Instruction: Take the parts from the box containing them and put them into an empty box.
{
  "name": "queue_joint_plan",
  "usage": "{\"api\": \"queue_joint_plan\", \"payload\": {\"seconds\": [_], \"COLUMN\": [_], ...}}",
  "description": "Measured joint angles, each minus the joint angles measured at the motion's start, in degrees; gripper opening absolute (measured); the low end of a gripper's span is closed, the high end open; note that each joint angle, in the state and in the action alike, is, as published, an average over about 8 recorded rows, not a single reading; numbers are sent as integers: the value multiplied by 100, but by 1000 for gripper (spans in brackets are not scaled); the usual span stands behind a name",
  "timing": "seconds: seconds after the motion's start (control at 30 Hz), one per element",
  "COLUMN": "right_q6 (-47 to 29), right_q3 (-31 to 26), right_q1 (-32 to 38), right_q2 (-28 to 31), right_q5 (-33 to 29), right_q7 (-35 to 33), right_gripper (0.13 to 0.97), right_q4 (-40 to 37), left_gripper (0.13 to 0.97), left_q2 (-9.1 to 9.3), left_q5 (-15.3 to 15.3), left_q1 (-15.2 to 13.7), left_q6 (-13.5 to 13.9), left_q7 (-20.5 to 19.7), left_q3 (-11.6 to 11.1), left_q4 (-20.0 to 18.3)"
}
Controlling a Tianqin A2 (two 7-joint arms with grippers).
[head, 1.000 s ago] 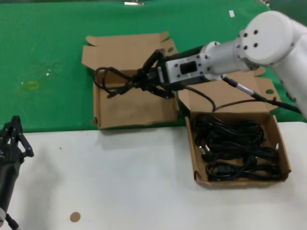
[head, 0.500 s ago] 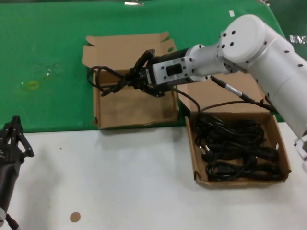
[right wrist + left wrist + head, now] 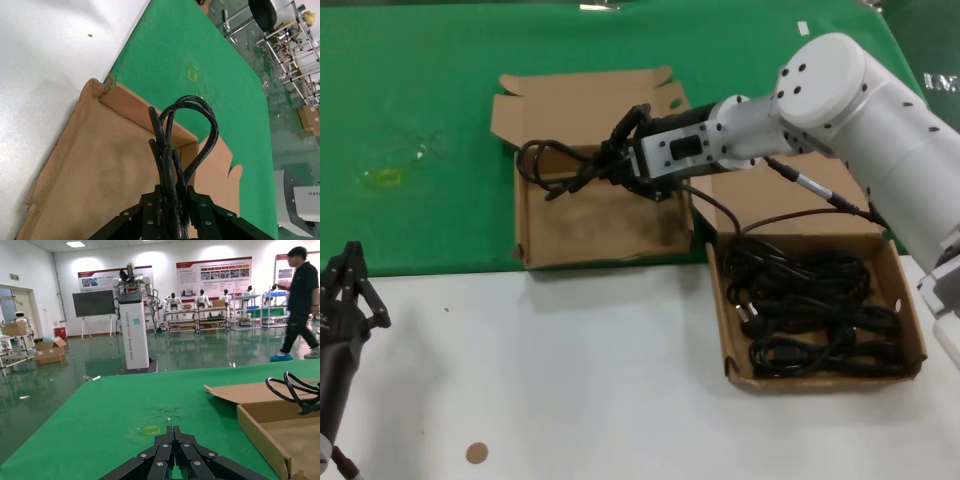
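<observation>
Power cables (image 3: 810, 305) lay coiled in the longer cardboard box (image 3: 914, 330) at the right side of the table, where the white surface (image 3: 570, 370) met the green cloth (image 3: 420, 120); that box's lid (image 3: 790, 205) stood open toward the far edge. One bundled cable (image 3: 555, 170) hung from the right gripper (image 3: 610, 165), whose fingers were clamped tight on the middle of the bundle, loops sticking out past the fingertips. The gripper was held above the far middle part of the squarer box (image 3: 605, 225), which sat on the green cloth just beside the longer box, on its left. The bundle hung clear of that box's floor, and the floor itself was bare cardboard. The squarer box's lid flap (image 3: 585, 100) lay flat toward the far edge of the table. From the wrist camera the loops (image 3: 187, 130) arched over the box's corner (image 3: 107, 85), black cord pinched between the two fingers.

The left gripper (image 3: 345, 290) was parked low near the table's left edge over the white surface, well apart from both boxes, its fingers (image 3: 172, 455) drawn together on nothing.

A person (image 3: 300, 300) in dark clothes was walking across the hall floor beyond the table.
</observation>
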Motion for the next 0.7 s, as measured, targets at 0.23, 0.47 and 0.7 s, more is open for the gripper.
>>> {"api": "queue_joint_plan", "payload": {"seconds": [0.23, 0.47, 0.7], "right_q6": [48, 52, 22], "right_q3": [32, 20, -15], "right_q1": [44, 30, 14], "right_q2": [-57, -64, -6], "right_q5": [32, 13, -46], "right_q7": [-77, -33, 146], "right_gripper": [269, 303, 405], "right_q4": [-141, -96, 88], "left_gripper": [152, 152, 152], "left_q2": [0, 0, 0], "left_q5": [0, 0, 0], "left_q1": [0, 0, 0], "left_q6": [0, 0, 0], "left_q7": [0, 0, 0], "left_q3": [0, 0, 0], "left_q4": [0, 0, 0]}}
